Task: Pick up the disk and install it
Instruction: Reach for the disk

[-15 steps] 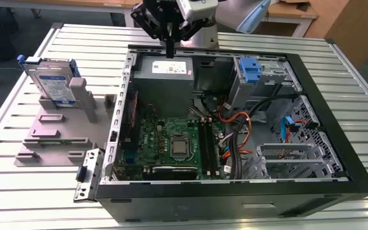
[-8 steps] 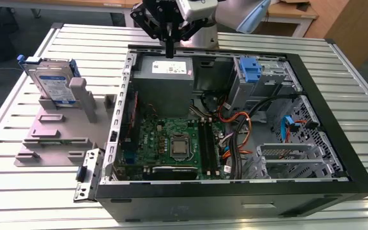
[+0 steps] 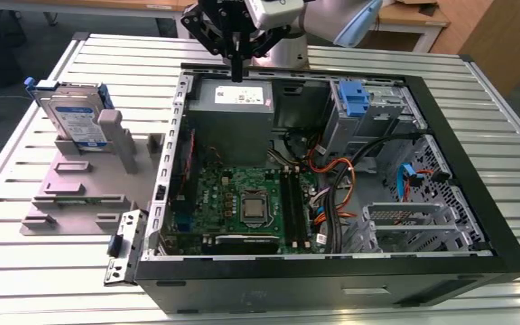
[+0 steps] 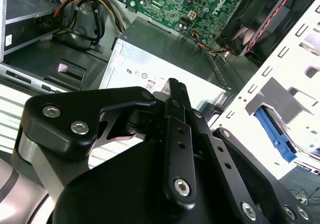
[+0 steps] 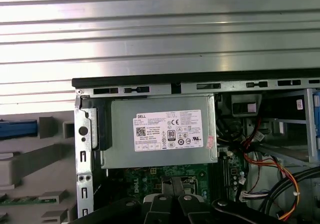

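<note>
Exterior view, disk: the disk [image 3: 72,118] stands on edge in a grey holder [image 3: 79,183] on the slatted table [image 3: 116,61], to the exterior view's left of the open computer case [image 3: 463,142] and well apart from it.
Exterior view, gripper: your gripper [image 3: 238,74] hangs over the far side of the case, just above the grey power supply box [image 3: 233,100], far from the disk and holding nothing.
Second wrist view, fingers: the black fingers [image 4: 180,134] lie together and taper to one tip, with nothing between them; the power supply box sits beneath.
First wrist view, below the gripper: you look down on the power supply box and its white sticker, with green board and orange cables beside it.
Handling, judged: expect a stiff, dense slab, heavy for its size, with smooth metal faces that may slip, and sensitive to knocks.
Where to hold, judged: pinch across the two flat faces at the free upper part above the holder; the blue carrier frame is plastic and probably flexes.
</note>
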You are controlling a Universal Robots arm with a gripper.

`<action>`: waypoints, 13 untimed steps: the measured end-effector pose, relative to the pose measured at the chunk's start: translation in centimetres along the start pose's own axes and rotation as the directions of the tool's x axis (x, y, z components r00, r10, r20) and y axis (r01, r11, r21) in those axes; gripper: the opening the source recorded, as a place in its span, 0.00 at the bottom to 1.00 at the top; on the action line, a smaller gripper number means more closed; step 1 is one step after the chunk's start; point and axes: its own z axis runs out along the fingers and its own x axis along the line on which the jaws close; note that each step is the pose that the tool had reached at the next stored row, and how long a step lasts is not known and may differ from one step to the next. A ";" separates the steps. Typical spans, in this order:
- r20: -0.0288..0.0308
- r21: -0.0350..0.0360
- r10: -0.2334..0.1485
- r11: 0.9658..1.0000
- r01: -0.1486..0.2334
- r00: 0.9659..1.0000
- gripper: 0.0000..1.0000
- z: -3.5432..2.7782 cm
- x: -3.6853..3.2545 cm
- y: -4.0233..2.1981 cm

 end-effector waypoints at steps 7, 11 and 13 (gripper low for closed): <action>0.000 0.000 0.000 1.000 0.000 1.000 0.11 0.02 0.27 -0.01; 0.000 0.000 0.000 1.000 0.000 1.000 0.11 0.02 0.54 -0.01; 0.000 0.000 0.000 1.000 0.000 1.000 0.11 0.02 0.66 -0.01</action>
